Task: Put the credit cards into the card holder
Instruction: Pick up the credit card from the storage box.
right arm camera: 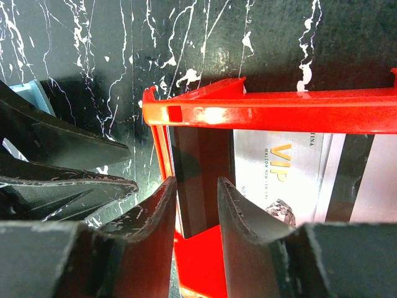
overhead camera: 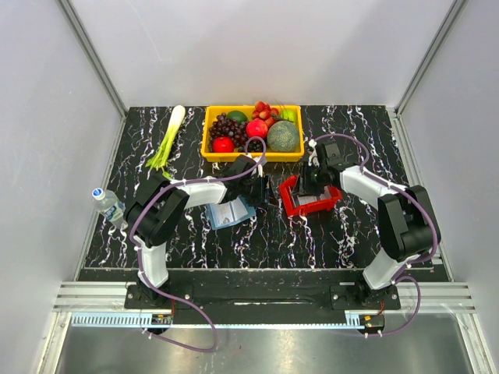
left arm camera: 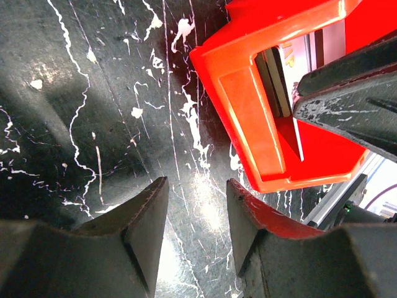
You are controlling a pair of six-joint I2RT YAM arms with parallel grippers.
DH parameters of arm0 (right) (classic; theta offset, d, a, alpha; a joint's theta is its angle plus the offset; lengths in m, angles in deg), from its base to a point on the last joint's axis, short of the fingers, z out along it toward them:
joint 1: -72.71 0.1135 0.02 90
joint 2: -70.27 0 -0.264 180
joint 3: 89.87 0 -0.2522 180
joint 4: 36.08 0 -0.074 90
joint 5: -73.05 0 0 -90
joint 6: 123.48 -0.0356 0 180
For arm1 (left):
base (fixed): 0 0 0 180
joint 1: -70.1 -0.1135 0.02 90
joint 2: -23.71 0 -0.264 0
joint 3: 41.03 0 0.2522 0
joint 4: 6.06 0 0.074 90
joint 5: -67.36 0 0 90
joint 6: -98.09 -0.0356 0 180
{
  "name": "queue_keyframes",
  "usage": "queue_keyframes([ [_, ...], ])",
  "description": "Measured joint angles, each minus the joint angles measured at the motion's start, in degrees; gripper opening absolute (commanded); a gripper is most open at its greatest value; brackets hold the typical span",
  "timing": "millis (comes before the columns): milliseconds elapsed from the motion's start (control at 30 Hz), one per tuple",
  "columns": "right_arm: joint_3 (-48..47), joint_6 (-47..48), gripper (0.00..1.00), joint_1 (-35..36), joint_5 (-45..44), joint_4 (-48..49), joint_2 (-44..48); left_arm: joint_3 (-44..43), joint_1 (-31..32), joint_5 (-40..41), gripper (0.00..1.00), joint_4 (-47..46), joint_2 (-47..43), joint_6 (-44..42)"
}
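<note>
Black marbled table [overhead camera: 351, 234] with a red tray [overhead camera: 290, 204], the blue card holder [overhead camera: 228, 214] lying open just left of it. Credit cards [right arm camera: 279, 167] overlap face-up inside the tray. Left gripper [left arm camera: 197, 217] hangs part-open and empty beside it; right gripper [right arm camera: 197, 205], part-open, hovers over them.

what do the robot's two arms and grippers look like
The left arm and right arm both have white shells between bulky black joints, with a thin purple cable looping along each. The left gripper and right gripper each have two dark wedge-shaped fingers with scuffed, pale-speckled edges.
</note>
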Motion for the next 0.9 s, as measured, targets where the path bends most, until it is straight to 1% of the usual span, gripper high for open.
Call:
queue_keyframes([
  [100,0.0,0.1,0.29,-0.4,0.9,0.0,0.0,0.0,0.0,0.0,0.46,0.0,0.0,0.0],
  [167,0.0,0.2,0.23,-0.8,1.5,0.0,0.2,0.0,0.0,0.0,0.46,-0.1,0.0,0.0],
  [200,0.0,0.2,0.23,-1.0,1.7,0.0,0.4,0.0,0.0,0.0,0.46,-0.1,0.0,0.0],
  [267,0.0,0.4,0.16,-1.4,2.2,0.0,0.7,0.0,0.0,0.0,0.46,-0.1,0.0,0.0],
  [333,0.0,0.5,0.12,-1.8,2.5,0.0,0.9,0.0,0.0,0.0,0.46,-0.1,0.0,0.0],
  [367,0.0,0.5,0.07,-1.9,2.6,0.0,0.9,0.0,0.0,-0.1,0.46,-0.1,0.0,0.0],
  [400,0.0,0.5,0.05,-2.1,2.6,0.0,0.9,0.0,0.0,-0.1,0.46,-0.1,0.0,0.0],
  [467,0.0,0.6,0.06,-2.2,3.0,0.0,0.9,0.0,0.0,-0.1,0.46,-0.1,0.0,0.0],
  [500,0.0,0.6,0.07,-2.3,3.0,0.0,0.9,0.0,0.0,-0.1,0.46,-0.1,0.0,0.0],
  [533,0.0,0.6,0.11,-2.3,3.1,0.0,0.9,0.0,0.0,-0.2,0.46,-0.1,0.0,0.0],
  [600,0.0,0.6,0.29,-2.3,3.1,0.0,0.9,0.0,0.0,-0.2,0.46,-0.1,0.0,0.0],
  [667,0.0,0.2,0.42,-2.3,2.2,0.0,0.9,0.0,0.0,-0.2,0.46,-0.1,0.0,0.0],
  [800,0.0,-0.3,0.51,-2.3,-0.9,-0.6,0.9,0.0,0.0,-0.4,0.46,-0.3,0.0,0.0],
  [900,-1.3,-0.4,0.6,-2.4,-4.7,-3.0,0.3,0.0,0.0,-0.8,0.46,-0.4,0.0,0.0],
])
